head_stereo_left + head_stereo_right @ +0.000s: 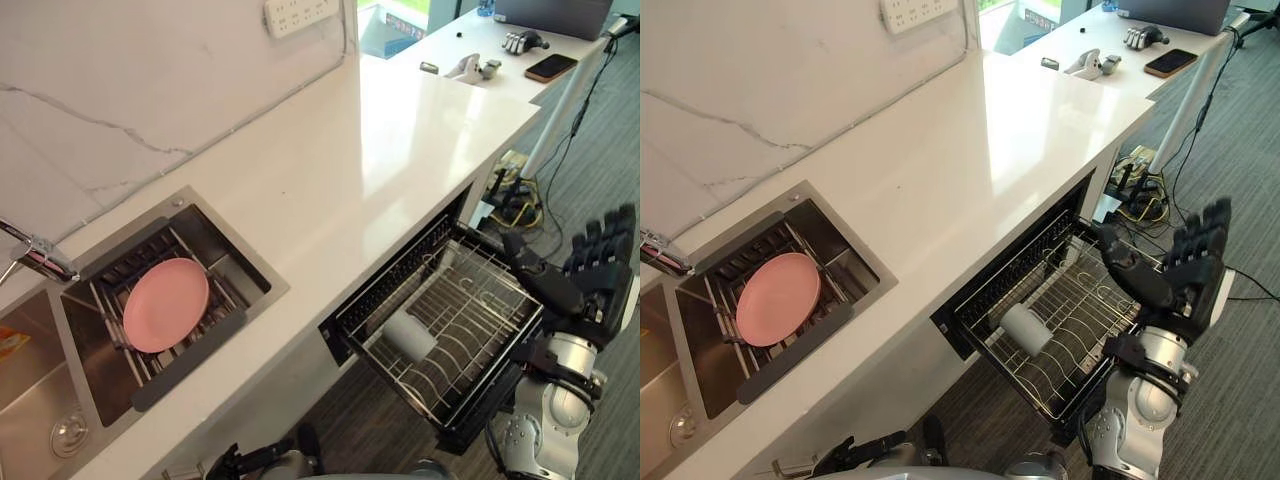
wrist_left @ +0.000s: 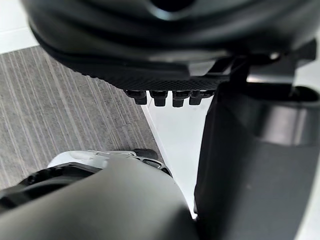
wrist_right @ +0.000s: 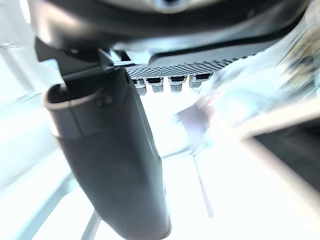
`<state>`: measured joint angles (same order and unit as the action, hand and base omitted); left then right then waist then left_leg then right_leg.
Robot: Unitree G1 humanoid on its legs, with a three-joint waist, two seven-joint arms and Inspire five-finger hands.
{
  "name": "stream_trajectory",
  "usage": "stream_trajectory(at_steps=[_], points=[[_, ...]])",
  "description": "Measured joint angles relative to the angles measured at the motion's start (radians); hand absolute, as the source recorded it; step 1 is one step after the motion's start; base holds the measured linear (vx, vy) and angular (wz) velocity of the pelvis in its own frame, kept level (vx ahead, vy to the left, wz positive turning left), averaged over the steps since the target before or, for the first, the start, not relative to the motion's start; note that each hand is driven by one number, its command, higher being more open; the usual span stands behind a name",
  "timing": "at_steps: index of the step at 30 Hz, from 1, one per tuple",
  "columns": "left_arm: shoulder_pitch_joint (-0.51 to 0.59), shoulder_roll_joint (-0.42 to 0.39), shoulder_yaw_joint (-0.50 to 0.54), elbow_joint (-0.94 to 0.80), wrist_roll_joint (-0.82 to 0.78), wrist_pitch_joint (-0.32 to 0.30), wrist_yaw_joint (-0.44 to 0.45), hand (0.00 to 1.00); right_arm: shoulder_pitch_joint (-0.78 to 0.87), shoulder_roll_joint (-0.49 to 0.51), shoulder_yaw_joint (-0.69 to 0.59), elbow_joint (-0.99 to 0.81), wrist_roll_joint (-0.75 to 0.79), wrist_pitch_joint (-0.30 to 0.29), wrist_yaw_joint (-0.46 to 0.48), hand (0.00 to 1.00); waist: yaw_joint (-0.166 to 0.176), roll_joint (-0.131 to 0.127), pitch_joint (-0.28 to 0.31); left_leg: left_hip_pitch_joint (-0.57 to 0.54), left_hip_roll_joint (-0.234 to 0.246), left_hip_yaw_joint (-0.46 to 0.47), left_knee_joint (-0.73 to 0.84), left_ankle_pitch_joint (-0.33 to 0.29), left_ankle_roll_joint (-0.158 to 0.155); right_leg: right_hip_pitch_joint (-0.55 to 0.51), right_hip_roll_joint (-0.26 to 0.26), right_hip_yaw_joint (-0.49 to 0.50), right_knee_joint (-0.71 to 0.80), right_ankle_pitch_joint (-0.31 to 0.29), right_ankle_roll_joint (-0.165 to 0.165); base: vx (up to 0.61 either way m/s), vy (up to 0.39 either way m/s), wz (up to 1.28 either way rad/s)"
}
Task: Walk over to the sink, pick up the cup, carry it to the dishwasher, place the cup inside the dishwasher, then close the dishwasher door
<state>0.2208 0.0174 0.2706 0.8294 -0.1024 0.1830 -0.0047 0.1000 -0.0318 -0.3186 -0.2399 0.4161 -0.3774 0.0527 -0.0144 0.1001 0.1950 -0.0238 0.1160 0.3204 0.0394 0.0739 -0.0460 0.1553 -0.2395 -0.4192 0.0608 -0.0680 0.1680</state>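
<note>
- The cup lies on its side in the wire rack of the dishwasher, which stands pulled out from under the counter; neither hand holds it
- The right hand is raised just beside the rack's outer corner, its fingers straight and spread, touching nothing
- With the cup in place, closing looks like the step in hand: I would lay the flat palm on the dark front edge, near its middle, and push straight in toward the counter so that it does not skew
- Keep the fingers clear of the wires, and push gently, since a cup lying on its side may roll along the rack
- The left hand hangs low beside the counter front; it is spread open
- Hard to make out: whether a separate door hangs below the rack, as the right arm covers that corner; also whether the cup sits between the rack's prongs or loose on top
- Further off, a pink plate rests in the sink, well apart from the work
</note>
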Motion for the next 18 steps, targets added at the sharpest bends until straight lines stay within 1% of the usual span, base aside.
stream_trajectory(at_steps=[1, 2, 3, 4, 5, 6, 7, 8, 9, 10, 11, 12, 13, 15, 16, 17, 18], points=[[-0.005, 0.001, 0.016, 0.008, -0.009, 0.012, -0.001, 1.0, -0.008, -0.004, 0.029, -0.012, 0.032, 0.002, 0.042, 1.0, -0.001, -0.004, -0.006, -0.006, 0.019, 0.082, 0.037, -0.034, 0.022, 0.009, -0.008, -0.01, 0.001, 0.001, 0.002, 0.01, 0.026, 0.12], [-0.01, 0.004, 0.019, 0.014, -0.01, 0.019, -0.001, 1.0, -0.01, -0.004, 0.038, -0.016, 0.044, 0.003, 0.06, 1.0, -0.004, -0.007, -0.007, -0.005, 0.036, 0.146, 0.06, -0.044, 0.033, 0.018, -0.015, -0.027, 0.0, 0.002, 0.003, 0.05, 0.037, 0.54], [-0.02, 0.009, 0.019, 0.029, -0.008, 0.026, -0.002, 1.0, -0.011, -0.013, 0.05, -0.019, 0.076, 0.009, 0.084, 1.0, -0.011, -0.007, -0.008, -0.007, 0.068, 0.249, 0.119, -0.053, 0.04, 0.04, -0.026, -0.067, 0.0, 0.002, 0.007, 0.07, 0.053, 0.85], [-0.032, 0.012, 0.023, 0.041, -0.001, 0.029, -0.004, 1.0, -0.014, -0.026, 0.053, -0.018, 0.106, 0.033, 0.099, 1.0, -0.012, -0.006, -0.009, -0.023, 0.083, 0.293, 0.168, -0.068, 0.032, 0.057, -0.034, -0.105, 0.001, 0.003, 0.011, 0.06, 0.068, 0.87], [-0.037, 0.012, 0.027, 0.041, 0.007, 0.029, -0.007, 1.0, -0.015, -0.031, 0.056, -0.018, 0.124, 0.049, 0.105, 1.0, -0.008, -0.007, -0.009, -0.03, 0.083, 0.295, 0.184, -0.073, 0.031, 0.063, -0.04, -0.119, 0.002, 0.004, 0.013, 0.02, 0.088, 0.67], [-0.047, 0.014, 0.026, 0.041, 0.038, 0.027, -0.006, 1.0, -0.017, -0.035, 0.074, -0.017, 0.157, 0.079, 0.108, 1.0, 0.002, -0.011, -0.009, -0.035, 0.07, 0.29, 0.182, -0.082, 0.036, 0.069, -0.055, -0.143, 0.005, 0.01, 0.023, 0.0, 0.11, 0.48], [-0.053, 0.016, 0.014, 0.042, 0.092, 0.022, -0.011, 1.0, -0.018, -0.032, 0.101, -0.016, 0.176, 0.104, 0.117, 1.0, 0.001, -0.02, -0.013, -0.027, 0.033, 0.279, 0.137, -0.075, 0.046, 0.075, -0.076, -0.166, 0.006, 0.021, 0.035, 0.01, 0.119, 0.45], [-0.053, 0.02, 0.002, 0.041, 0.116, 0.02, -0.031, 1.0, -0.017, -0.028, 0.119, -0.016, 0.183, 0.113, 0.123, 1.0, 0.0, -0.023, -0.014, -0.016, 0.009, 0.272, 0.097, -0.065, 0.044, 0.077, -0.086, -0.176, 0.007, 0.029, 0.034, 0.01, 0.178, 0.39], [-0.055, 0.029, -0.021, 0.041, 0.137, 0.019, -0.05, 1.0, -0.017, -0.023, 0.134, -0.016, 0.186, 0.122, 0.127, 1.0, -0.001, -0.023, -0.015, 0.003, -0.012, 0.268, 0.04, -0.039, 0.049, 0.078, -0.091, -0.189, 0.011, 0.044, 0.034, 0.01, 0.153, 0.47], [-0.063, 0.046, -0.083, 0.043, 0.168, 0.02, -0.066, 1.0, -0.013, -0.007, 0.171, -0.016, 0.191, 0.138, 0.131, 1.0, 0.001, -0.023, -0.015, 0.059, -0.051, 0.263, -0.107, 0.03, 0.057, 0.078, -0.096, -0.215, 0.04, 0.067, 0.031, 0.0, 0.144, 0.46], [-0.068, 0.054, -0.103, 0.045, 0.164, 0.026, -0.067, 1.0, -0.011, -0.001, 0.176, -0.016, 0.193, 0.141, 0.132, 1.0, 0.002, -0.024, -0.014, 0.073, -0.058, 0.251, -0.136, 0.048, 0.059, 0.076, -0.098, -0.226, 0.06, 0.068, 0.03, 0.0, 0.069, 0.64], [-0.075, 0.076, -0.138, 0.047, 0.146, 0.033, -0.082, 1.0, -0.006, 0.016, 0.19, -0.015, 0.203, 0.146, 0.133, 1.0, 0.002, -0.033, -0.011, 0.068, -0.058, 0.221, -0.135, 0.049, 0.062, 0.073, -0.11, -0.248, 0.113, 0.069, 0.028, 0.02, 0.046, 0.51], [-0.075, 0.084, -0.155, 0.047, 0.133, 0.033, -0.088, 1.0, -0.004, 0.021, 0.196, -0.015, 0.215, 0.146, 0.133, 1.0, 0.002, -0.036, -0.013, 0.067, -0.059, 0.205, -0.135, 0.049, 0.063, 0.069, -0.116, -0.258, 0.142, 0.071, 0.025, 0.05, 0.032, 0.7], [-0.079, 0.101, -0.202, 0.046, 0.121, 0.03, -0.118, 1.0, 0.002, 0.033, 0.205, -0.016, 0.224, 0.146, 0.133, 1.0, 0.002, -0.045, -0.023, 0.05, -0.061, 0.135, -0.135, 0.047, 0.07, 0.038, -0.148, -0.303, 0.279, 0.092, -0.006, 0.09, -0.004, 0.78], [-0.081, 0.106, -0.213, 0.045, 0.123, 0.026, -0.125, 1.0, 0.002, 0.034, 0.207, -0.016, 0.224, 0.146, 0.133, 1.0, 0.003, -0.047, -0.024, 0.043, -0.061, 0.119, -0.135, 0.047, 0.072, 0.025, -0.157, -0.306, 0.317, 0.1, -0.017, 0.12, -0.023, 0.82], [-0.086, 0.119, -0.235, 0.044, 0.123, 0.018, -0.138, 1.0, 0.001, 0.034, 0.211, -0.015, 0.224, 0.146, 0.133, 1.0, 0.006, -0.053, -0.026, 0.036, -0.064, 0.085, -0.135, 0.049, 0.075, -0.007, -0.18, -0.293, 0.403, 0.114, -0.061, 0.14, -0.022, 0.79], [-0.09, 0.122, -0.231, 0.045, 0.119, 0.026, -0.143, 1.0, 0.002, 0.034, 0.214, -0.015, 0.224, 0.146, 0.133, 1.0, 0.011, -0.055, -0.025, 0.033, -0.065, 0.051, -0.134, 0.05, 0.08, -0.041, -0.197, -0.249, 0.491, 0.143, -0.109, 0.17, -0.054, 0.94]])
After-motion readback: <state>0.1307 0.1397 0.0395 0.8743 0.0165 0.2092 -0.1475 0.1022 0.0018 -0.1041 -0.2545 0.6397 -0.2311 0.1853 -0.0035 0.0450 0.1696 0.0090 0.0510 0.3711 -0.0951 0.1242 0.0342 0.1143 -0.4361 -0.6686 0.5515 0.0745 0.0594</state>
